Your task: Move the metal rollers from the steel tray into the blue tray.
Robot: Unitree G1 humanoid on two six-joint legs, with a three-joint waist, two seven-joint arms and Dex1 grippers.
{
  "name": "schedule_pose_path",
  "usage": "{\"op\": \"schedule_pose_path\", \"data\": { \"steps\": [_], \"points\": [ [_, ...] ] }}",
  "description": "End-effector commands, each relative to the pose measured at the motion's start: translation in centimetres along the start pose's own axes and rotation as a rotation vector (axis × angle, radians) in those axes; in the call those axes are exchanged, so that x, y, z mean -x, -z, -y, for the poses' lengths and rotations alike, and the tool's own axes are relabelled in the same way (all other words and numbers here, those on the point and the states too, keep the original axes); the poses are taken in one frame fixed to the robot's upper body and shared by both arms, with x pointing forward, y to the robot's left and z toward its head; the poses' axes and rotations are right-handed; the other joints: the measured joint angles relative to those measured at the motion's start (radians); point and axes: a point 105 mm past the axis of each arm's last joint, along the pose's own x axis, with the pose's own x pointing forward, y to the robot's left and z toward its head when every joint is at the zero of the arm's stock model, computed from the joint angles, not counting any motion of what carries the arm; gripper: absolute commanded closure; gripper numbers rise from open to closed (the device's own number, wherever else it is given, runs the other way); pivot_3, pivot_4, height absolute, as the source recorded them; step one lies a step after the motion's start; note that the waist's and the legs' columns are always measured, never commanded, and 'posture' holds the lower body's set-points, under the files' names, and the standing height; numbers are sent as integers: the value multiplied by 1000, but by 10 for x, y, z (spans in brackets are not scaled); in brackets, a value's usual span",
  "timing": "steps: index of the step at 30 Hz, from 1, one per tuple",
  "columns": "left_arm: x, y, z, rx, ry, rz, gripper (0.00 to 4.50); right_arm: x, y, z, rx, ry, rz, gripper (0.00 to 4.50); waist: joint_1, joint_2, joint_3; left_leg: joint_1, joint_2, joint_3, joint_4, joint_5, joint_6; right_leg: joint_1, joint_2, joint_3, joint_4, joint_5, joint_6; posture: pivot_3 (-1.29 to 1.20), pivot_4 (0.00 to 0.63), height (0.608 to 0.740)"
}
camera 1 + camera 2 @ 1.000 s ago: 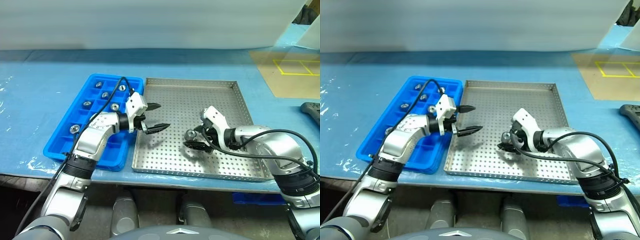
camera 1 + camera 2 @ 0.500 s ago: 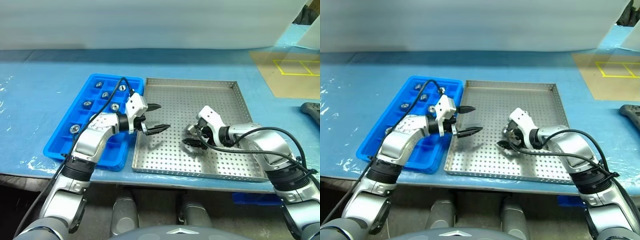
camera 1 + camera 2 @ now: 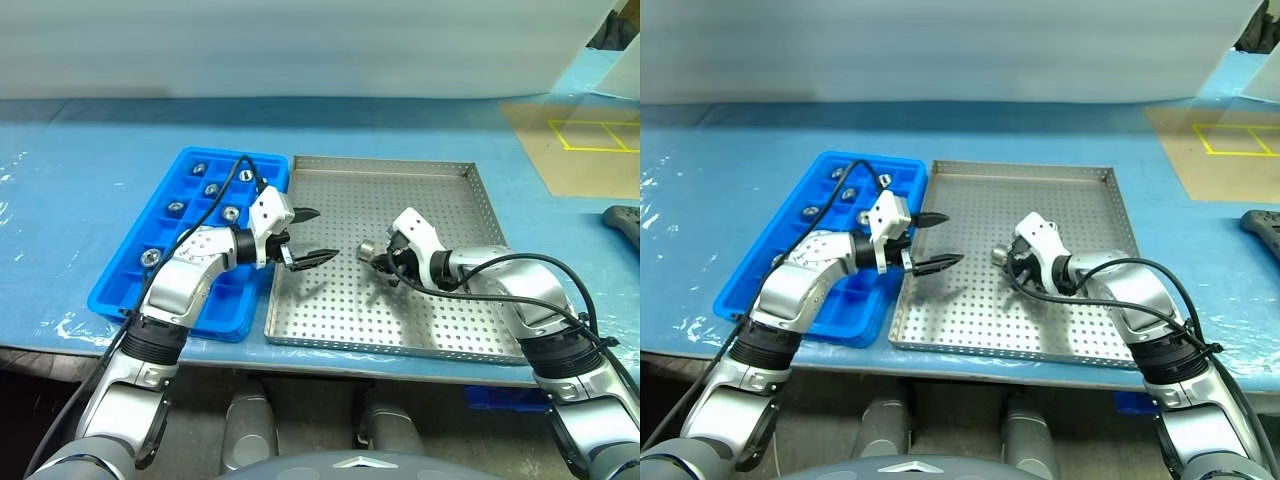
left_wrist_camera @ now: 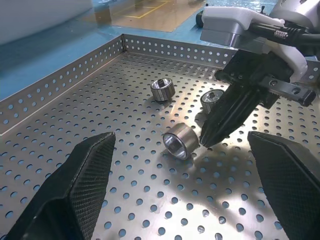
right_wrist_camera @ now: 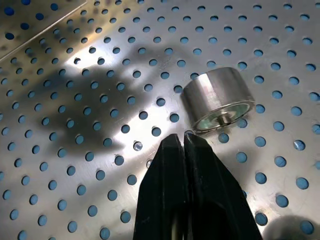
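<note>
1. Desk (image 3: 90, 150), covered in blue sheeting, carries the blue tray (image 3: 115, 290) on my left and the steel tray (image 3: 400, 180) just beside it on the right; their long edges lie side by side, and I cannot tell whether they touch.
2. Right hand (image 5: 183, 141): my two black fingers are pressed together with nothing between them. The tips rest low over the perforated floor of the steel tray, just beside one roller (image 5: 218, 99) that lies on its side, free of my grip.
3. Left hand (image 3: 311, 235): my fingers stand wide apart and hold nothing. The hand hovers above the left part of the steel tray, pointing across it toward my right hand.
4. Rollers in the steel tray: the left wrist view shows three. The nearest roller (image 4: 180, 141) lies right at the tip of my right hand; a second roller (image 4: 162, 89) lies a little beyond it, apart from the others; a third roller (image 4: 212, 100) is partly hidden behind my right fingers (image 4: 227, 117).
5. Rollers in the blue tray: several sit singly in separate compartments, among them one (image 3: 199, 168) near the far end, one (image 3: 230, 213) toward the middle and one (image 3: 149, 257) in the left column.
</note>
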Motion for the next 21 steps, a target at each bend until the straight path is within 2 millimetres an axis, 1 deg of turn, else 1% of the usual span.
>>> {"op": "schedule_pose_path", "data": {
  "steps": [1,5,8,14,18,21],
  "points": [
    [3,-10,1,-27,1,29,0,5,-11,5,21,28,47,4463,0,0,0,0,0,0,0,0,0,0,0,0,0,0,0,-41,150,740],
    [2,-10,1,-27,1,29,0,5,-14,6,27,35,58,4463,0,0,0,0,0,0,0,0,0,0,0,0,0,0,0,-41,150,740],
    [3,-10,1,-28,-3,29,0,6,-18,6,31,36,74,3931,0,0,0,0,0,0,0,0,0,0,0,0,0,0,0,-41,150,740],
    [3,-11,0,-29,-7,29,0,7,-34,16,8,94,141,1913,-1,0,0,0,0,0,0,0,0,0,0,0,0,0,0,-41,150,740],
    [4,-12,-2,-30,-14,33,0,5,-44,23,3,143,188,1913,0,0,0,0,0,0,0,0,0,0,0,0,0,0,0,-37,150,740],
    [4,-12,-2,-28,-14,32,0,4,-47,30,2,180,210,1913,-1,0,0,0,0,0,0,0,0,0,0,0,0,0,0,-37,150,740]
  ]
}}
